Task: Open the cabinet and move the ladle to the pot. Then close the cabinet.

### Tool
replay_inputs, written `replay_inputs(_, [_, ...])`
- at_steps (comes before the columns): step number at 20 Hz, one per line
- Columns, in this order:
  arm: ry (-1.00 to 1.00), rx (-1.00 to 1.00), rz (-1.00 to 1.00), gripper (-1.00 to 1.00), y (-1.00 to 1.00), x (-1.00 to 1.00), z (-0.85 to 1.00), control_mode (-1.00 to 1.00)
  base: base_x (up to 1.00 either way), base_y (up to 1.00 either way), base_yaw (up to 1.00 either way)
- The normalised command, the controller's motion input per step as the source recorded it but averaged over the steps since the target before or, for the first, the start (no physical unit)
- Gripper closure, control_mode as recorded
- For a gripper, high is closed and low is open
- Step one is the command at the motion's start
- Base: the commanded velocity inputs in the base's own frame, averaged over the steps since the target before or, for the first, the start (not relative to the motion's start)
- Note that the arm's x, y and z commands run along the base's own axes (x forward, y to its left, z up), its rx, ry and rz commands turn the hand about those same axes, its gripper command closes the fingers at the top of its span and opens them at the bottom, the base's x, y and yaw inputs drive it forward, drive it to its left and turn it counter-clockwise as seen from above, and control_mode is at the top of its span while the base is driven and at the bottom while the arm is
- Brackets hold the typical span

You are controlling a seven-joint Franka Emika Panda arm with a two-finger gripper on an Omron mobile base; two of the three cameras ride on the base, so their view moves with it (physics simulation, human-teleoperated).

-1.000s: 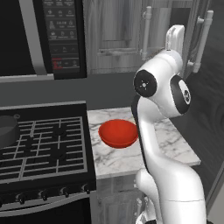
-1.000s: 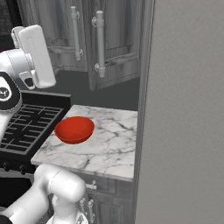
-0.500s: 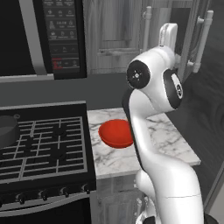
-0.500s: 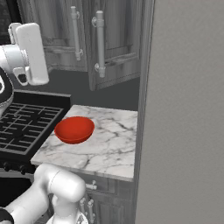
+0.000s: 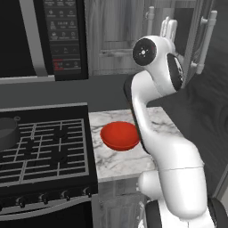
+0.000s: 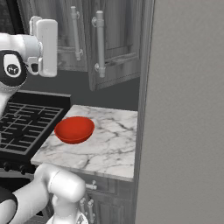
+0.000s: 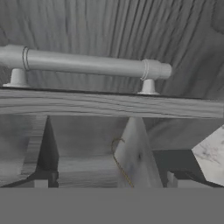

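1. The white robot arm's gripper (image 7: 109, 183) is raised at the grey wood-grain wall cabinet (image 6: 109, 43), its hand close to the right-hand door, which stands swung partly out from the cabinet front in the right base view.
2. The hand view looks past the edge of that door, whose long silvery bar handle (image 7: 87, 63) runs across the frame, into the cabinet's interior.
3. The fingers (image 7: 43, 177) are spread wide and hold nothing.
4. A thin brownish curved line (image 7: 119, 159) shows against a pale panel inside; it may be the wooden-handled ladle, but it is too slim and faint to say for certain.
5. The small round dark grey pot (image 5: 8, 133) sits at the left edge of the black gas stove (image 5: 44, 151), well apart from the cabinet.
6. A red bowl (image 5: 120, 136) rests on the white marble surface (image 6: 105, 148) between stove and wall, below the cabinet.
7. Judged from this, the opening step appears done or nearly so, and the reach for the ladle comes next.
8. That move calls for steering the spread fingers around the door edge and into the cabinet, then aligning them across the slim handle before clenching; clipping the door or its bar handle is the evident risk.
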Motion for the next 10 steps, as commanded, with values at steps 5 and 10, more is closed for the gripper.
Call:
replay_inputs(5, [-0.12,0.08,0.0,-1.0,-0.11,0.26,-0.2,-1.0,0.0,0.0,0.0])
replay_inputs(10, [-0.15,0.09,0.0,-1.0,-0.25,0.05,-0.19,-1.0,0.0,0.0,0.0])
